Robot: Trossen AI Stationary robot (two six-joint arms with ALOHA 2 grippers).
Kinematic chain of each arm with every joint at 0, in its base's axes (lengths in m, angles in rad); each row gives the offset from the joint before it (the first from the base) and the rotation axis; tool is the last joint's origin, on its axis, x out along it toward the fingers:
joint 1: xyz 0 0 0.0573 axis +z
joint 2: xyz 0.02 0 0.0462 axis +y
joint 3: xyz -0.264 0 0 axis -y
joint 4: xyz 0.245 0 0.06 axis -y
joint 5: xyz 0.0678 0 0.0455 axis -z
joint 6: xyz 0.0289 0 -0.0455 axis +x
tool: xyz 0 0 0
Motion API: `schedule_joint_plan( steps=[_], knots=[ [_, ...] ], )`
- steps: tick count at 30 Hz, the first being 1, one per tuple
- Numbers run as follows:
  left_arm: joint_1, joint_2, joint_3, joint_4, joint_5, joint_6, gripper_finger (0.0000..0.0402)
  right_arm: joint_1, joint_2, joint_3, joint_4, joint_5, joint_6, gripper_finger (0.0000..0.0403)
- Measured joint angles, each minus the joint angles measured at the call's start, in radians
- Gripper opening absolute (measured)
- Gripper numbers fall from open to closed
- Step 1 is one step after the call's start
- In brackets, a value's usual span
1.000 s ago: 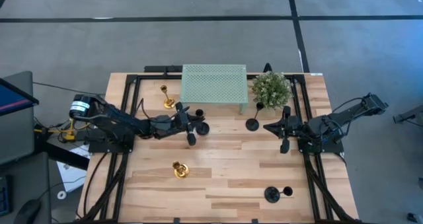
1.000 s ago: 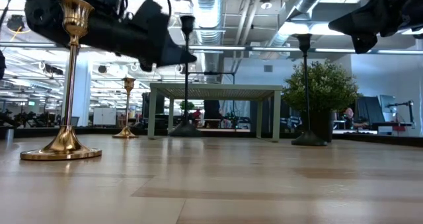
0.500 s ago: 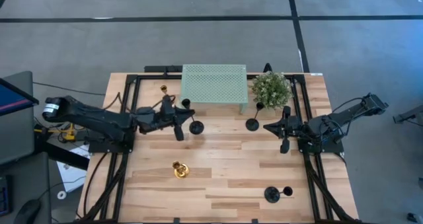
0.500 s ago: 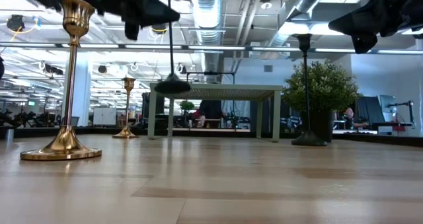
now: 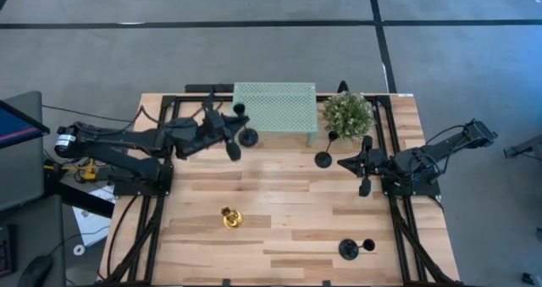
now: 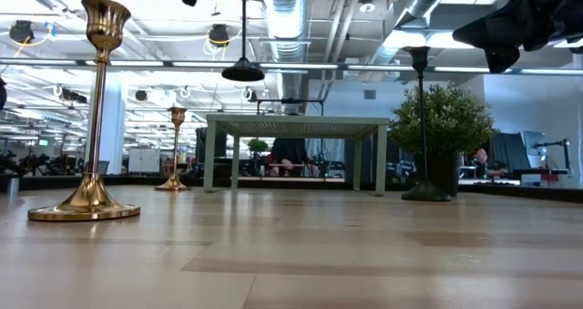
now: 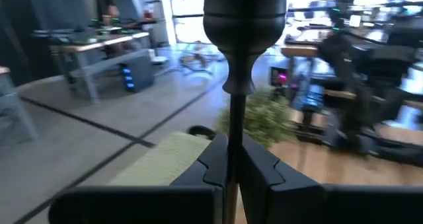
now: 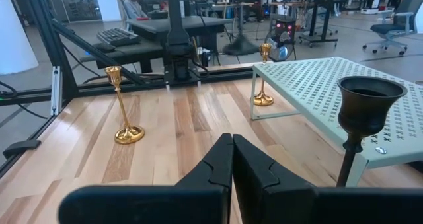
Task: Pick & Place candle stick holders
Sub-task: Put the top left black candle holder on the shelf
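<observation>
Left gripper point(image 5: 227, 135): raised above the table, beside the front left corner of the stand point(image 5: 273, 107). Fingers point(image 7: 264, 164) pinched on the thin stem of a black holder point(image 6: 243, 69). In the low view this holder hangs clear of the table point(image 5: 288, 228), its round base level with the space above the stand's top. In the left wrist view its cup point(image 7: 244, 16) stands straight ahead of the fingers.

Right gripper point(image 5: 365, 164): held above the table's right side, fingers pressed together, nothing between them.

Second black holder point(image 5: 323, 157): upright on the table, just beside the right gripper toward the stand, at the foot of the plant point(image 5: 347, 112); its cup shows close ahead in the right wrist view.

Third black holder point(image 5: 349, 249): well apart from the right gripper, near the table's front edge; whether it stands or lies, cannot tell.

Gold holder point(image 5: 230, 218): upright, in front of the left gripper, well apart from it.

Second gold holder point(image 6: 175, 149): upright near the stand's left legs, largely hidden under the left arm from above.
</observation>
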Motion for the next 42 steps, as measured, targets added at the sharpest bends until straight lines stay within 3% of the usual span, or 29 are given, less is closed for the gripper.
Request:
schedule_joint_plan(
  steps=[7,12,18,22,42],
  knots=[
    [0.172,0.0,0.027,-0.013,0.017,-0.007,0.0017,0.0,0.0,0.0,0.001,0.0,-0.001,0.0],
    [0.331,0.026,0.027,-0.018,0.219,-0.095,0.0017,0.0,0.0,0.0,0.001,0.0,-0.003,0.0],
    [0.456,0.086,0.027,-0.02,0.279,-0.142,0.0017,0.0,0.0,0.0,0.001,0.0,-0.003,0.0],
    [0.488,0.113,0.027,-0.019,0.368,-0.171,0.0017,0.0,0.0,0.0,0.001,0.0,-0.002,0.0],
    [0.468,0.143,0.027,-0.006,0.349,-0.13,0.0017,0.0,0.0,0.0,0.0,0.0,-0.003,0.0]
  ],
)
